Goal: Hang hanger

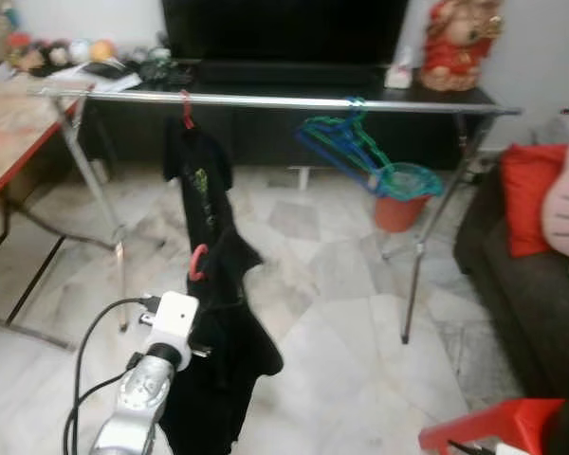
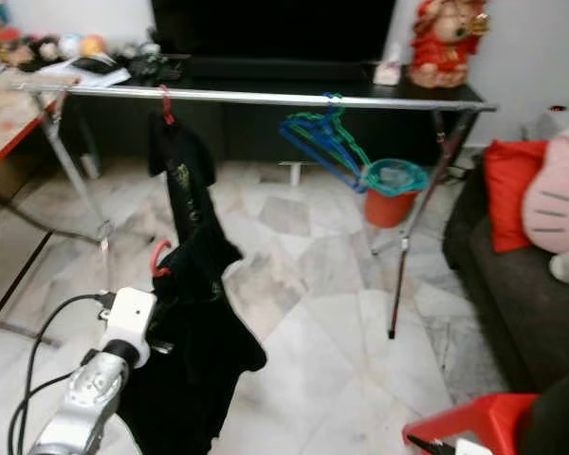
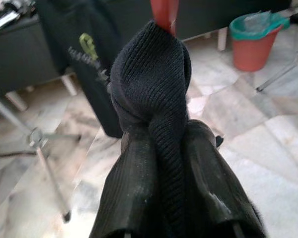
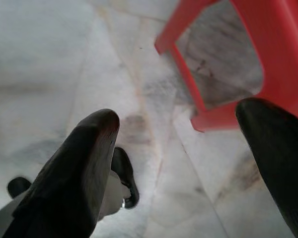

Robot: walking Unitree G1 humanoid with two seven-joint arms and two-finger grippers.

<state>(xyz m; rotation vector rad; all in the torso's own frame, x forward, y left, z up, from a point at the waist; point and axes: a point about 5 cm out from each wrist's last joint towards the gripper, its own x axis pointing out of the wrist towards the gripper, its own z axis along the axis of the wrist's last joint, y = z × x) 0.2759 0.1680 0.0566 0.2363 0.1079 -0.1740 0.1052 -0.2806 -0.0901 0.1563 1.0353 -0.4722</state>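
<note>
One long silver metal clothes rail (image 1: 294, 101) on crossed legs spans a pale marble floor (image 1: 332, 284), with a dark sofa (image 1: 522, 284) at the robot's right. A black garment on a red plastic hanger (image 1: 197, 261), the nearer of two, is held up by the left hand (image 3: 169, 163), whose black fingers (image 3: 134, 198) are clenched on a fold of knitted cloth just below the hook. Another black garment (image 1: 194, 171) hangs from the rail on a second red hook, beside blue and green empty hangers (image 1: 346, 142). The right hand (image 4: 188, 163) hangs spread and empty over a red plastic stool (image 4: 268, 64). The carry looks underway; next, lift the hook over the rail. Green print on the hung garment is unreadable.
</note>
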